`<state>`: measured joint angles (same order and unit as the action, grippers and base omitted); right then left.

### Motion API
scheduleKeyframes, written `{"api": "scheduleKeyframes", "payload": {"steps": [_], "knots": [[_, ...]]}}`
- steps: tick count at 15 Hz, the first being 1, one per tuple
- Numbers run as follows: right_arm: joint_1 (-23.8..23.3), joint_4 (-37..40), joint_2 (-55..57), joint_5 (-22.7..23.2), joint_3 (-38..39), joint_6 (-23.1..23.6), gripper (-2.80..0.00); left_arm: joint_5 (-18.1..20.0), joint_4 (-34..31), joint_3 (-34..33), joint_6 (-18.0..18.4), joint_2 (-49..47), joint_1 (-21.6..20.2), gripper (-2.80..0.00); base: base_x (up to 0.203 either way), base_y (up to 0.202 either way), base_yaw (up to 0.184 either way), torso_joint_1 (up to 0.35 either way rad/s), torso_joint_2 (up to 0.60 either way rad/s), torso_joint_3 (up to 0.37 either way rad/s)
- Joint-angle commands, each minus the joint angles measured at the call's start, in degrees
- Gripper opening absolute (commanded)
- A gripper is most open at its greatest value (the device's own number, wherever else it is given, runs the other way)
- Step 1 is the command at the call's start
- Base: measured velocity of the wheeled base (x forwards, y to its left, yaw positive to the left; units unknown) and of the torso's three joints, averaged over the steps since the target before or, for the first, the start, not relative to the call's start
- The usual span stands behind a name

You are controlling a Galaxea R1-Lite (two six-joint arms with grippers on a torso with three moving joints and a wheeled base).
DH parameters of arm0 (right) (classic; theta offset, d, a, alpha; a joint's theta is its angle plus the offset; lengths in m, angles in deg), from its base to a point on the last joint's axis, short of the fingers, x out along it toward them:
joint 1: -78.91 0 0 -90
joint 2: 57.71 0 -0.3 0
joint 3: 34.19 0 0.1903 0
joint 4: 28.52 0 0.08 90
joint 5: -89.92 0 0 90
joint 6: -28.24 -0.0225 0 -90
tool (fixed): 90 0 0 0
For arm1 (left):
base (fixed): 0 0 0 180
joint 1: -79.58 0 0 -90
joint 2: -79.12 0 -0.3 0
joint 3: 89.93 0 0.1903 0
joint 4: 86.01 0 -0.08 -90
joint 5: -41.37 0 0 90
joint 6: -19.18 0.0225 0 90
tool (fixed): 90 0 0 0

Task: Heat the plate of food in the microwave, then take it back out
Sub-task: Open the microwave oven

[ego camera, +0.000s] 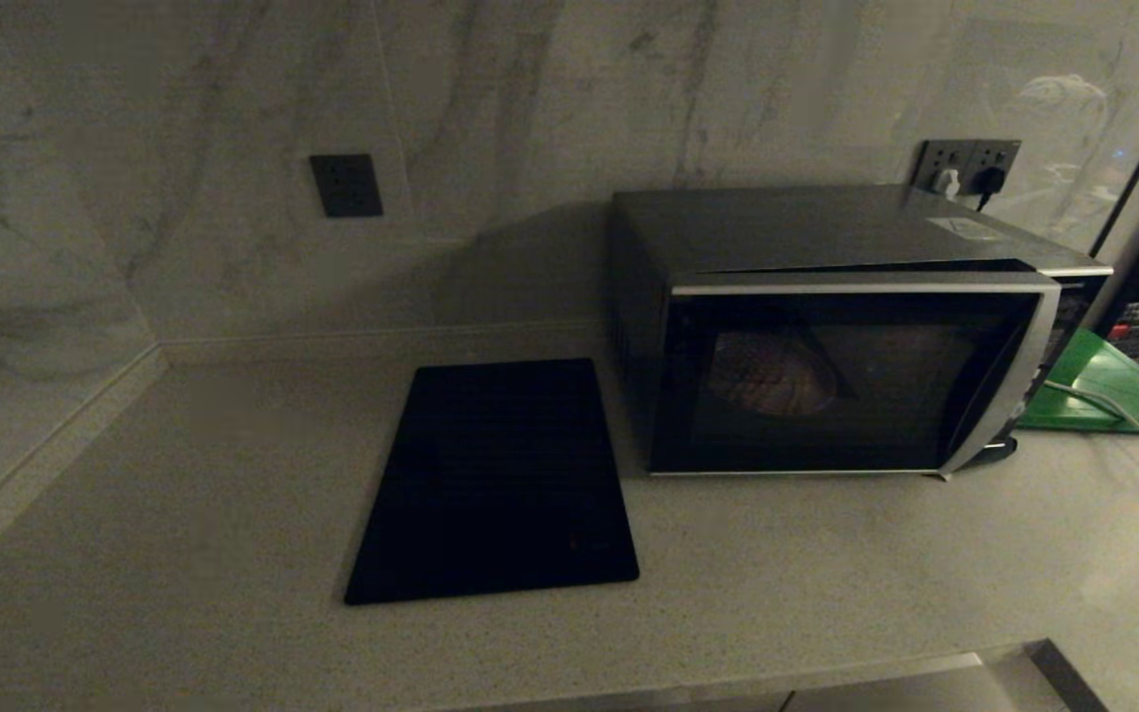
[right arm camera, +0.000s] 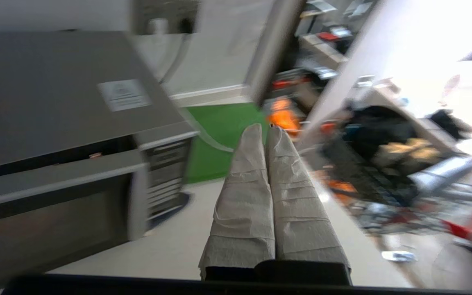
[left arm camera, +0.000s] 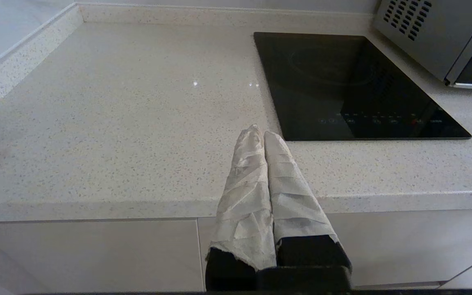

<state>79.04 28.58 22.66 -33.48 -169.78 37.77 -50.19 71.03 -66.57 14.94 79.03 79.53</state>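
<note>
**Plate behind the glass, door a crack ajar**

While the microwave sits at the right of the speckled countertop, its black glass door stands slightly off the body along the top edge, a dark gap showing under the silver trim. Through the glass a round shape, the plate of food, sits dimly inside toward the left of the cavity; I cannot make out what is on it. A pale rectangular sticker lies on the oven's top near the right rear corner, its print too blurred to read. No brand name is legible anywhere.

Just left of the oven lies a flat black slab, with a row of faint touch marks along its near edge that cannot be read. A green board leans behind the oven's right side, a pale cable trailing over it. On the marble wall are a dark switch plate and a socket plate with plugs in it.

Neither arm shows from the head. The left gripper hovers at the counter's front edge, its cloth-wrapped fingers pressed together and empty. The right gripper is held up beside the oven's button panel, fingers likewise together, holding nothing.
</note>
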Motion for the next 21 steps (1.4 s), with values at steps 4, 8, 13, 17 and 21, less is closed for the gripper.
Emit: {"api": "scheduleKeyframes", "payload": {"steps": [4,8,13,17,21], "knots": [[-13.5,11.4,1.2,29.6,0.3,-8.5,-2.8,0.0,0.0,0.0,-0.1,0.0,0.0,-2.8,0.0,0.0,0.0,0.0,0.0,0.0],[-14.4,10.2,1.8,35.9,3.9,-13.7,-2.8,0.0,0.0,0.0,-0.1,0.0,0.0,-2.8,0.0,0.0,0.0,0.0,0.0,0.0],[-13.4,13.7,-4.1,36.3,5.0,-13.6,-2.8,-0.1,0.0,0.0,-0.1,0.0,0.0,-2.8,0.0,0.0,0.0,0.0,0.0,0.0],[-10.8,17.8,-6.1,35.8,3.9,-13.6,-2.8,0.0,0.0,0.0,-0.1,0.0,0.0,-2.8,0.0,0.0,0.0,0.0,0.0,0.0],[-11.1,22.9,-8.1,33.4,5.0,-8.3,-2.8,0.0,0.0,0.0,-0.1,0.0,0.0,-2.8,0.0,0.0,0.0,0.0,0.0,0.0]]}}
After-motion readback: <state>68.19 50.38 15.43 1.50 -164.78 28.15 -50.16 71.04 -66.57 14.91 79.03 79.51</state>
